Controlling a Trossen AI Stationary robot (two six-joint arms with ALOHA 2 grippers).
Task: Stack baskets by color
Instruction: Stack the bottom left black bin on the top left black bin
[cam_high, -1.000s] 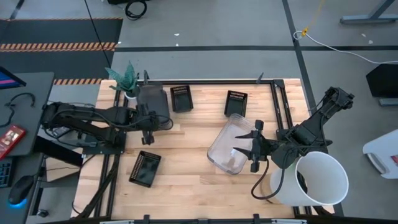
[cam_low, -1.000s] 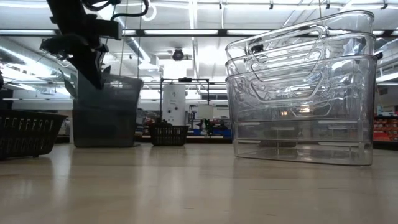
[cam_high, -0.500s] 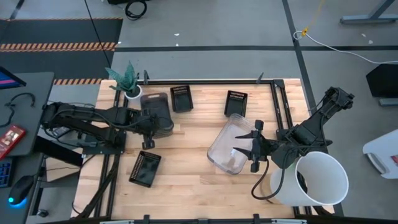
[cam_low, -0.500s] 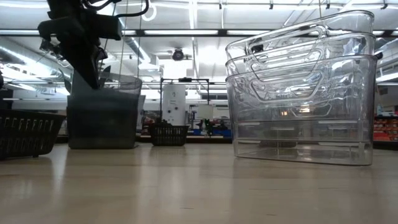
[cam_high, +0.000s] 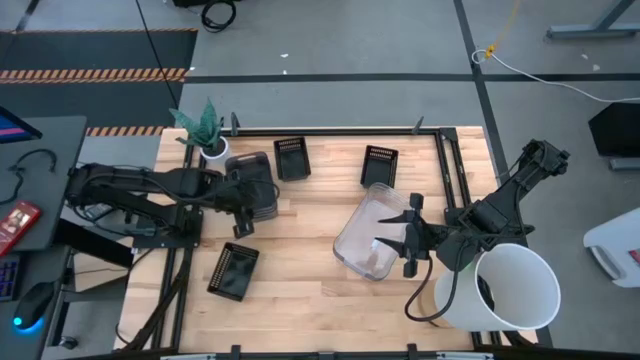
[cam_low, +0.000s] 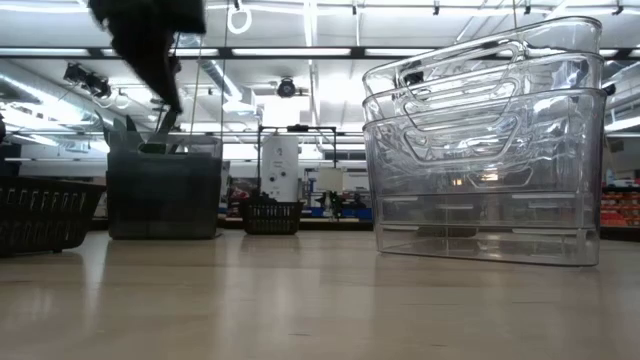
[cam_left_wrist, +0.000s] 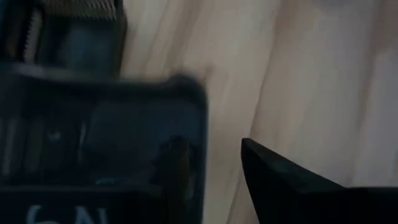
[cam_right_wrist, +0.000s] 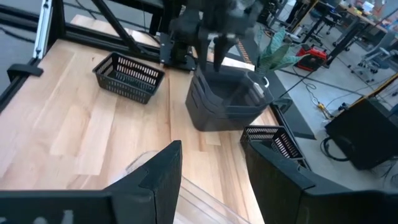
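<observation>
Three smoky grey baskets (cam_high: 258, 185) stand nested at the table's far left, their base flat on the wood (cam_low: 165, 190). My left gripper (cam_low: 162, 95) hangs open just above their near rim, touching nothing; its fingers (cam_left_wrist: 211, 168) stand either side of one corner. Clear baskets (cam_high: 365, 235) sit nested at centre right (cam_low: 485, 160). My right gripper (cam_high: 408, 238) waits open at their right rim. Three small black slotted baskets lie apart: two at the far side (cam_high: 291, 157) (cam_high: 379, 165), one near left (cam_high: 233, 270).
A potted green plant (cam_high: 205, 130) stands at the far left corner, just behind the grey baskets. A big white round bucket (cam_high: 510, 285) sits off the table's near right corner. Bare wood lies along the near edge between the black basket and the clear stack.
My left gripper has set a tilted grey basket down into the grey ones below, toward the table's near side, where it now sits level. The gripper has then let go, opened and risen clear of the rim. My right arm has kept still.
</observation>
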